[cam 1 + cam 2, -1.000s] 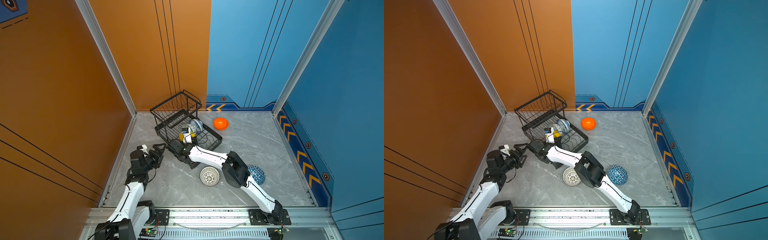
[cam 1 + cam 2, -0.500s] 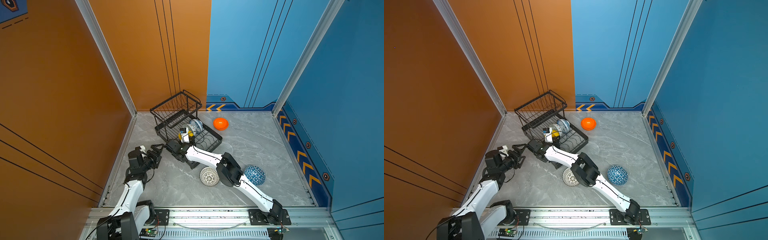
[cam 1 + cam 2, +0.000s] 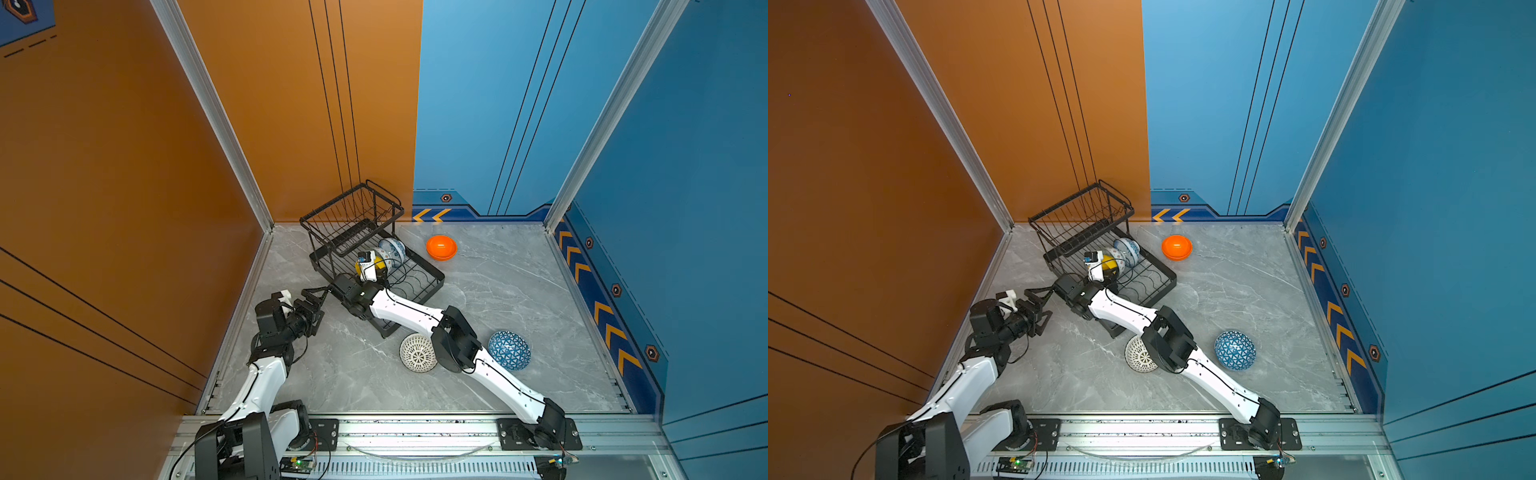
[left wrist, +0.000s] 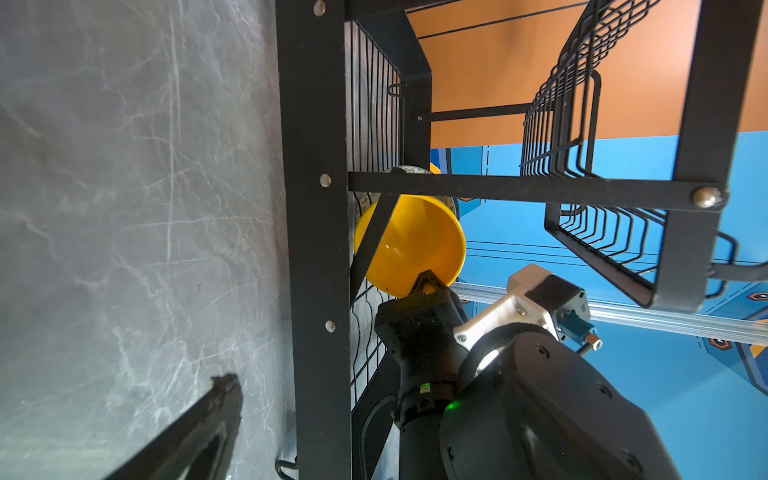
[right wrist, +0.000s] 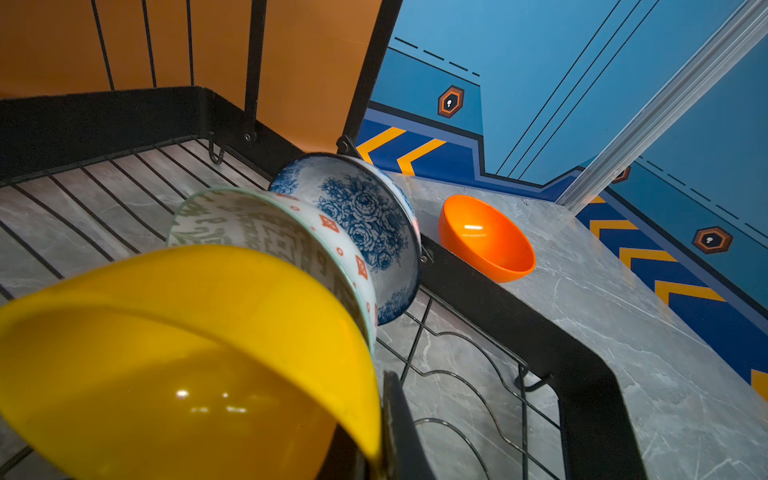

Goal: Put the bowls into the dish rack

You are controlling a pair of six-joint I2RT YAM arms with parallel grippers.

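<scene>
Starting at nine o'clock on the marbled surface (image 3: 519, 291), the left claw (image 3: 320, 307) hangs spread wide and empty, just beside the near end of the dish rack (image 5: 519, 309). The rack sits at eleven o'clock, with its raised basket toward the back corner.

Three bowls lean on edge in a row in the rack's flat tray. The floral bowl (image 5: 365, 216) is farthest back, the pale green bowl (image 5: 257, 224) lies against it, and the yellow bowl (image 5: 187, 353) is nearest. The right claw (image 4: 428, 279) is closed on the yellow bowl's rim. Whether that bowl already rests on the wires is hidden.

Three bowls remain outside the rack:
- The orange bowl (image 3: 441, 247) is at twelve to one o'clock, just beside the rack.
- The lattice bowl (image 3: 417, 352) is at six o'clock, close against the right arm.
- The blue triangle bowl (image 3: 509, 350) is at four o'clock.

All three look to lie mouth-up.

The yellow and orange bowls look like light, glossy plastic, so they are probably slippery and forgiving of a knock. The patterned bowls look like glazed ceramic, so they are probably heavier and would chip against the wire. A thin rim pinch, as on the yellow bowl, seems the only workable hold, so a bowl lying mouth-up would likely need no tipping before its edge can be reached.
</scene>
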